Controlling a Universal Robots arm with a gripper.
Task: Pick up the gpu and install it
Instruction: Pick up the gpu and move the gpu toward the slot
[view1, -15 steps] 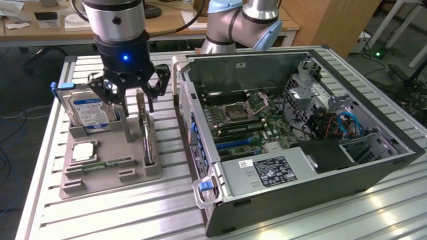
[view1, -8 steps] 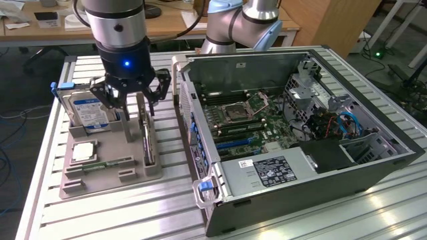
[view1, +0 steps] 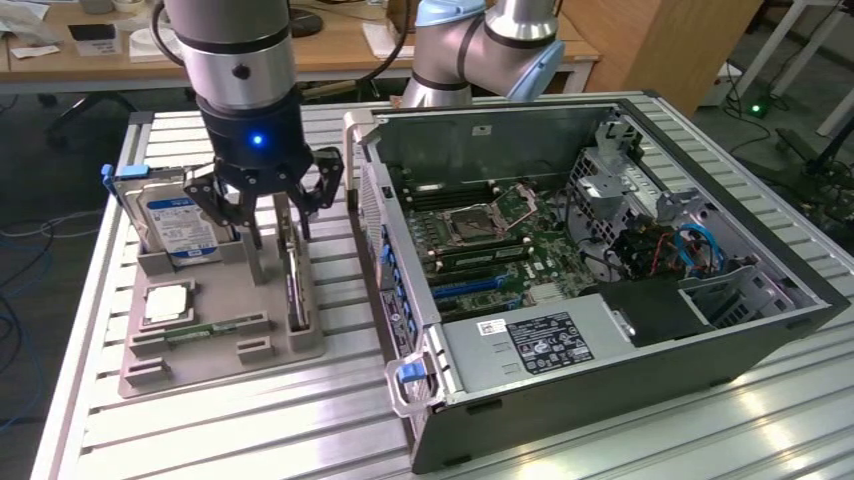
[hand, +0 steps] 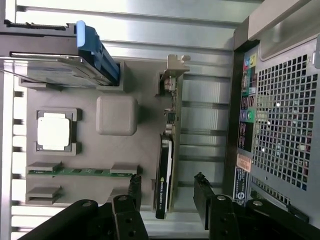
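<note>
Standing on its long edge in a slot of the grey holder (view1: 187, 365), the gpu (view1: 296, 290) has the open case (view1: 601, 415) at its 3 o'clock and the hard drive (view1: 180, 225) at its 10 o'clock in the exterior view. My pincer (view1: 278, 232) hangs released, fingers straddling the card and gripping nothing. Risk noted: an off-centre closure could twist the thin card or jam it against the slot wall. My arm points straight down over the holder.
</note>
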